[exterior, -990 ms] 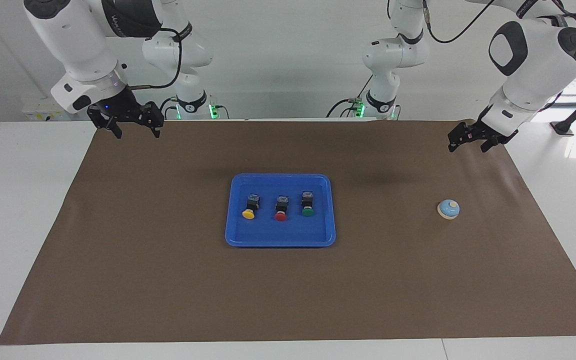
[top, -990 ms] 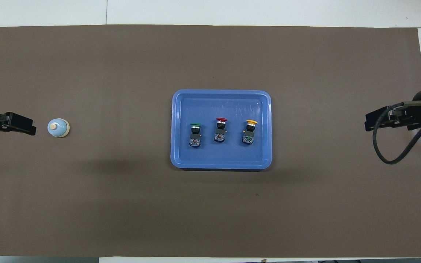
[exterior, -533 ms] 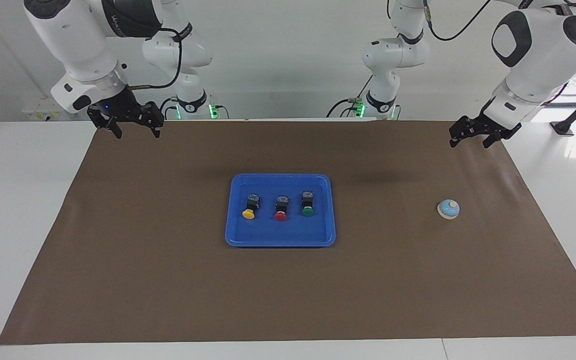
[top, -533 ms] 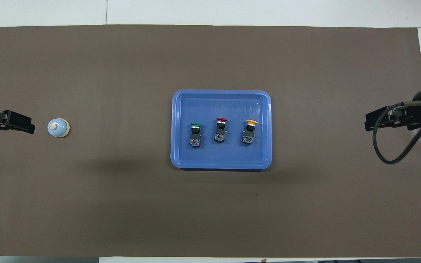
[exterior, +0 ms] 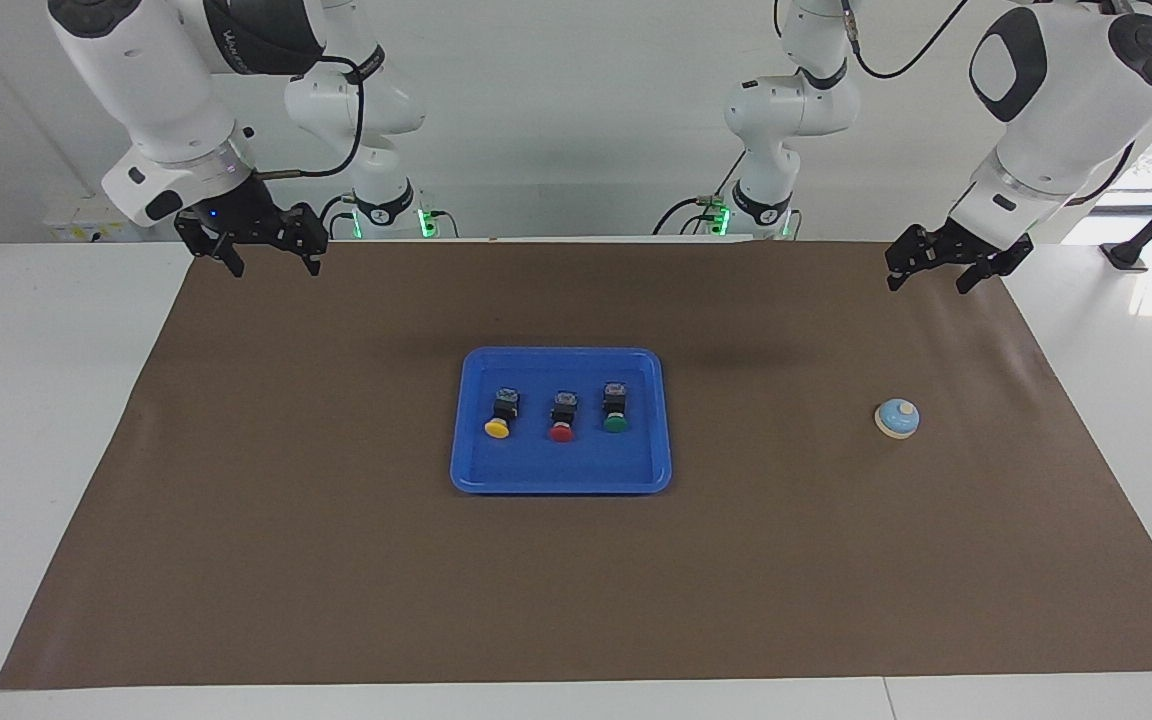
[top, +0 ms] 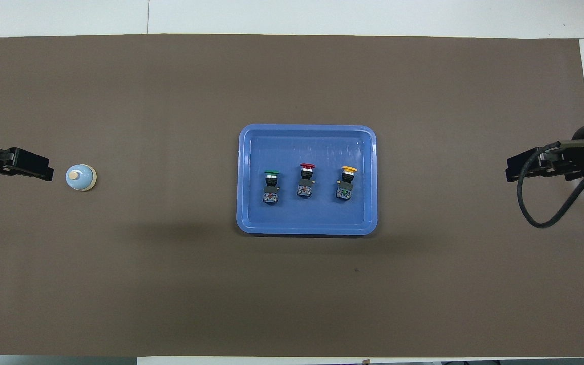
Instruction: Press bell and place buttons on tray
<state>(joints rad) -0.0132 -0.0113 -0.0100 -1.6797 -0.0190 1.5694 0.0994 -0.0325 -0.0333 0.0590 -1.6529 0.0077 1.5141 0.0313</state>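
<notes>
The blue tray (exterior: 561, 473) (top: 307, 226) lies mid-mat with three buttons in a row inside it: yellow (exterior: 498, 417) (top: 347, 180), red (exterior: 562, 420) (top: 306, 177) and green (exterior: 615, 411) (top: 270, 183). The light blue bell (exterior: 897, 417) (top: 81, 177) stands on the mat toward the left arm's end. My left gripper (exterior: 926, 272) (top: 43, 172) hangs open and empty high over the mat's edge at that end, apart from the bell. My right gripper (exterior: 271, 258) (top: 512, 170) waits open and empty, raised over the mat's edge at its own end.
A brown mat (exterior: 336, 560) (top: 170, 294) covers most of the white table (exterior: 36, 400). A black cable (top: 540, 213) loops under the right wrist. The arm bases (exterior: 766, 205) stand at the table's edge nearest the robots.
The left arm has lifted and swung its gripper slightly toward the table's middle. The right arm, tray, buttons and bell have not moved.
</notes>
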